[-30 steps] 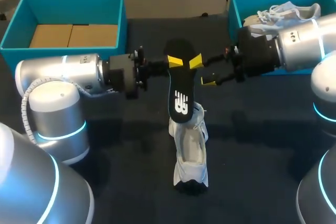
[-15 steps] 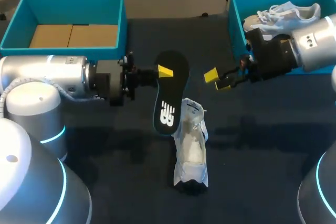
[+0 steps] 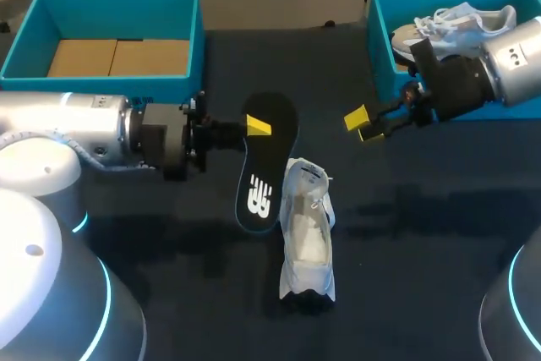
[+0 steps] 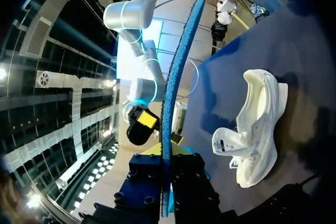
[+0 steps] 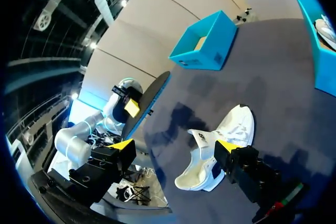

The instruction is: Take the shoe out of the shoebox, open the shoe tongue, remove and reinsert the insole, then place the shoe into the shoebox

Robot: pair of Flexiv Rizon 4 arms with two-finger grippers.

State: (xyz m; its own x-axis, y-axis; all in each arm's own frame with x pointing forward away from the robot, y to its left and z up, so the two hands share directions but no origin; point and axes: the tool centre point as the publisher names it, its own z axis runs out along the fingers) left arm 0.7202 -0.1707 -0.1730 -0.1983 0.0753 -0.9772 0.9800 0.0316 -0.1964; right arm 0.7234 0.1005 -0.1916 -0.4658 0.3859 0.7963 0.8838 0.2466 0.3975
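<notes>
Over the last second the right gripper had drawn back, fingers spread and empty. The left gripper, clamped on the thin, flat black foam insole, had swung it clear beside the soft white mesh shoe on the dark tabletop. Removal looked done; reinsertion came next.

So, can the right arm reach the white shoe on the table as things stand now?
Probably yes. The right gripper is open and empty, and nothing lies between it and the shoe. The insole, held by the left gripper, hangs at the shoe's far side.
</notes>
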